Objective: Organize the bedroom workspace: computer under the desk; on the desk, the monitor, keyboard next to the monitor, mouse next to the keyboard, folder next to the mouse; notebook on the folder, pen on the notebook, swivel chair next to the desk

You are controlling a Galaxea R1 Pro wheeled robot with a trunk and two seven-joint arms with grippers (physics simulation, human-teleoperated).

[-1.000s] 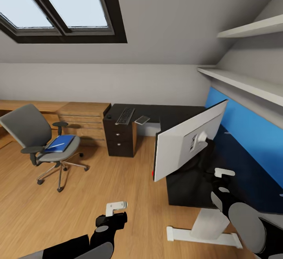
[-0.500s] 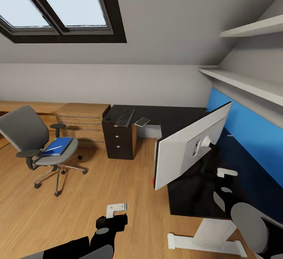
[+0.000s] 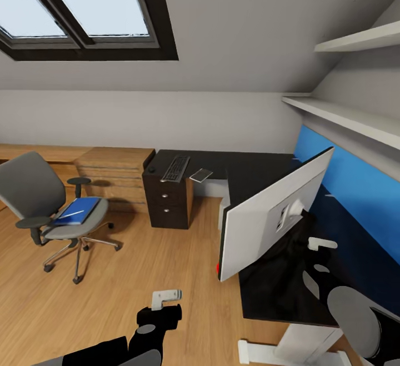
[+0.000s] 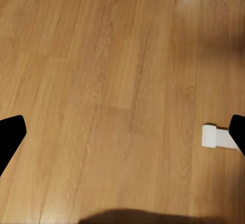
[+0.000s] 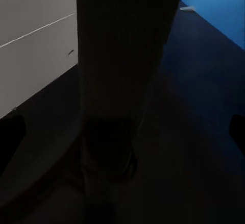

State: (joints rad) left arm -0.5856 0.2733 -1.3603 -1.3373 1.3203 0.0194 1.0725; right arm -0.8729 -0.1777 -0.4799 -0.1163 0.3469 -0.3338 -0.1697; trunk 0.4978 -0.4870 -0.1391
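Head view: the matte black L-shaped desk (image 3: 253,173) carries the wide grey-backed monitor (image 3: 272,217), slim keyboard (image 3: 176,168) and small grey notebook (image 3: 200,175). The bright blue folder (image 3: 76,210) lies on the grey swivel chair (image 3: 44,210), which sits lower-left of its earlier place because the camera shifted. Left wrist view: left gripper (image 4: 122,137) spread wide over the light wood floor (image 4: 112,81). Right wrist view: right gripper (image 5: 125,132) spread wide, empty, above the desk.

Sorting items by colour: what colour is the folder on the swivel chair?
Bright blue; the folder shows best in the head view, lying on the swivel chair.
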